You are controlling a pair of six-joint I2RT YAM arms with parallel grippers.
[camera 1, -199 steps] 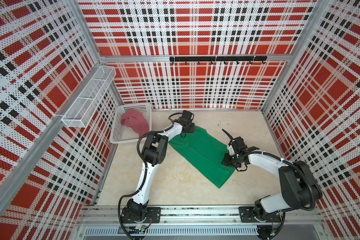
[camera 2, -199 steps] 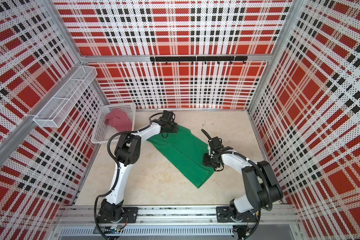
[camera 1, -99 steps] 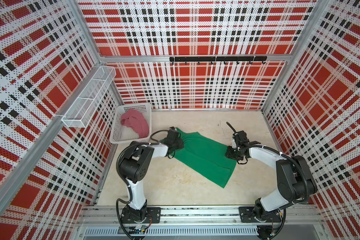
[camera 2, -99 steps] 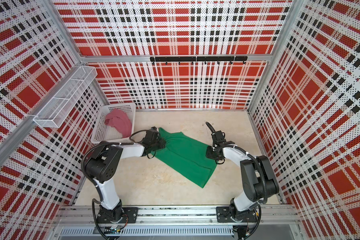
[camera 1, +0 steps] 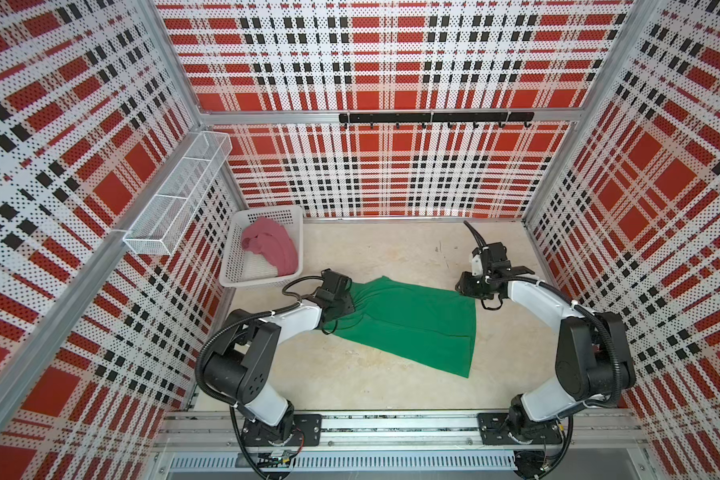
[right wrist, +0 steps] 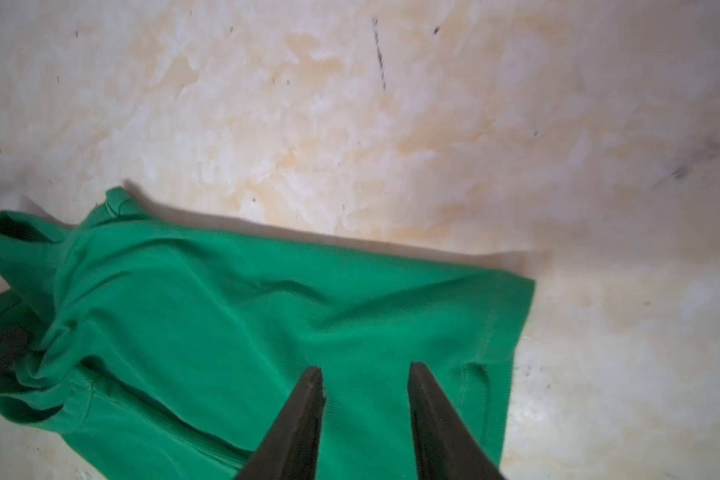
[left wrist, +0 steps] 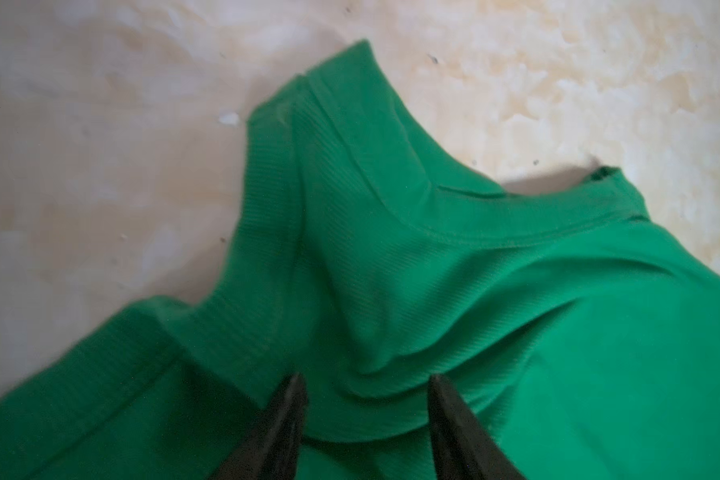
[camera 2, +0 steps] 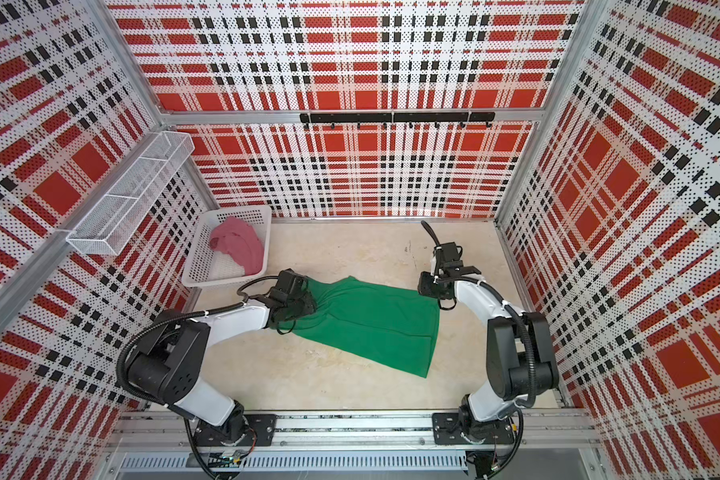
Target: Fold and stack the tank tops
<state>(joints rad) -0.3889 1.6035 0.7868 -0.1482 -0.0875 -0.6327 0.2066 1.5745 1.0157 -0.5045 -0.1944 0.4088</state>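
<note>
- Left arm: elbow folded low by the front rail, forearm reaching away and inward. Left gripper [left wrist: 366,380] has its jaws apart, with a ridge of cloth between the tips.
- Right arm: elbow raised, forearm bent inward. Right gripper [right wrist: 364,374] has its jaws apart over the hem corner.
- Green tank top [camera 1: 412,324]: flat on the table [camera 1: 350,382]. Long axis runs from jaws to jaws, straps at the left jaws, hem at the right.
- Pink tank top [camera 1: 273,249]: beyond the left jaws, heaped in a white basket [camera 1: 250,282].
</note>
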